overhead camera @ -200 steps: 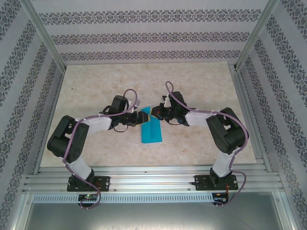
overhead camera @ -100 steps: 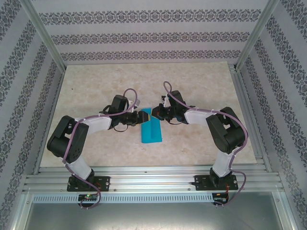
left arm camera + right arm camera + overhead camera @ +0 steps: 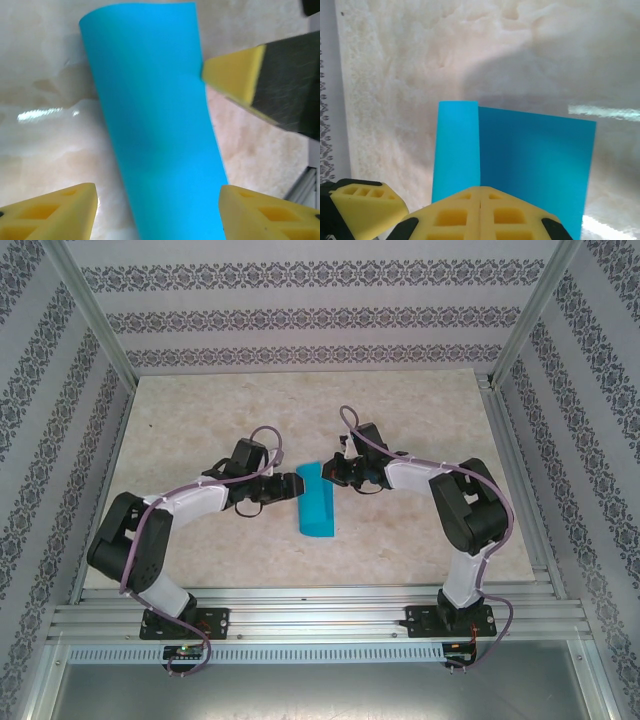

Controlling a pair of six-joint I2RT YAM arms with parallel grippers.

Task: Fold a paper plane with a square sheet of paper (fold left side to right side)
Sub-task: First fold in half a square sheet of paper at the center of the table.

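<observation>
The square sheet of paper [image 3: 318, 502], bright cyan-blue, lies on the table between the two grippers, doubled over into a tall narrow band with a soft rounded fold. In the left wrist view the sheet [image 3: 155, 125] runs between the spread fingers of my left gripper [image 3: 157, 200], which is open and touches nothing. My right gripper [image 3: 480, 189] is shut, its fingers pressed together. Its tip [image 3: 220, 75] rests against the sheet's right edge. The right wrist view shows a paler folded strip [image 3: 457, 150] beside the darker layer [image 3: 535, 165]. I cannot tell whether paper is pinched.
The pale marbled table [image 3: 300, 410] is walled by patterned panels [image 3: 300, 320] and aluminium posts. A metal rail [image 3: 320, 615] at the near edge carries both arm bases. One yellow finger of the left gripper [image 3: 365, 205] shows at the lower left of the right wrist view.
The left gripper's jaws have spread wider and let the paper go. The sheet still lies folded. The right gripper has shifted slightly to the right, still shut.
</observation>
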